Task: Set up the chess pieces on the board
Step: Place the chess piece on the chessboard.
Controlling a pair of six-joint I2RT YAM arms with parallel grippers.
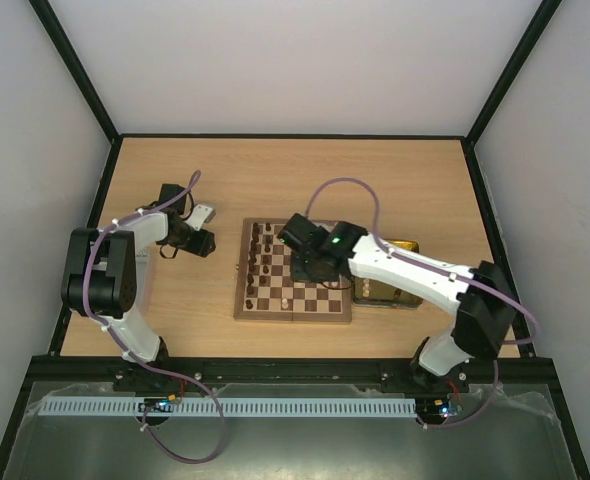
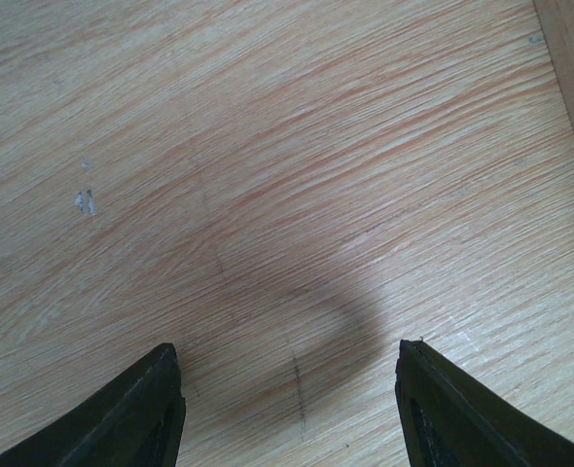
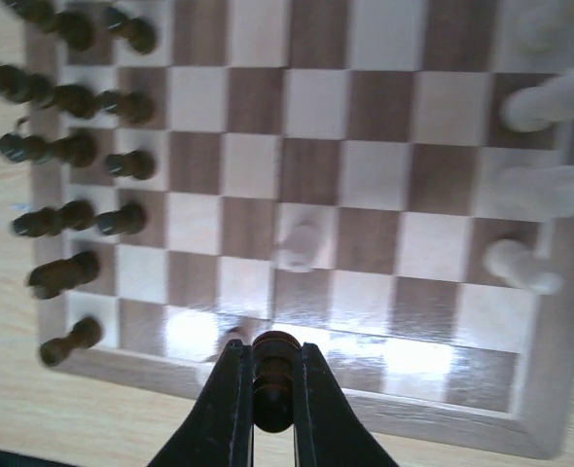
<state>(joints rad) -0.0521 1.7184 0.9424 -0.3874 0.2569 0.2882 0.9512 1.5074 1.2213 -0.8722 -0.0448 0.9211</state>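
Along the left edge of the right wrist view, the dark brown turned wooden chess pieces [image 3: 73, 97] stand in two files on the square wooden chessboard of dark and tan checks [image 3: 365, 107]. These files look nearly full, though the lowest rows each show only one figure. At the right edge of that view only a few pale cream wooden pieces [image 3: 550, 190] stand on the board, and one pale cream pawn [image 3: 299, 243] sits alone mid-board, so the pale side appears to be the larger part left to do.

The right gripper [image 3: 272, 350] is well above the bottom rim of the board in that view, clamped narrowly on a single dark brown piece [image 3: 274, 389] held upright between its jaws. I judge it is meant for one of the dark gaps.

In the top view the shiny gold metal tray [image 1: 407, 245] lies just right of the board, mostly hidden by the arm. The left gripper [image 2: 292, 389] hangs over the bare pale wooden tabletop [image 2: 268, 146] at middle left in the top view, jaws apart and holding nothing.
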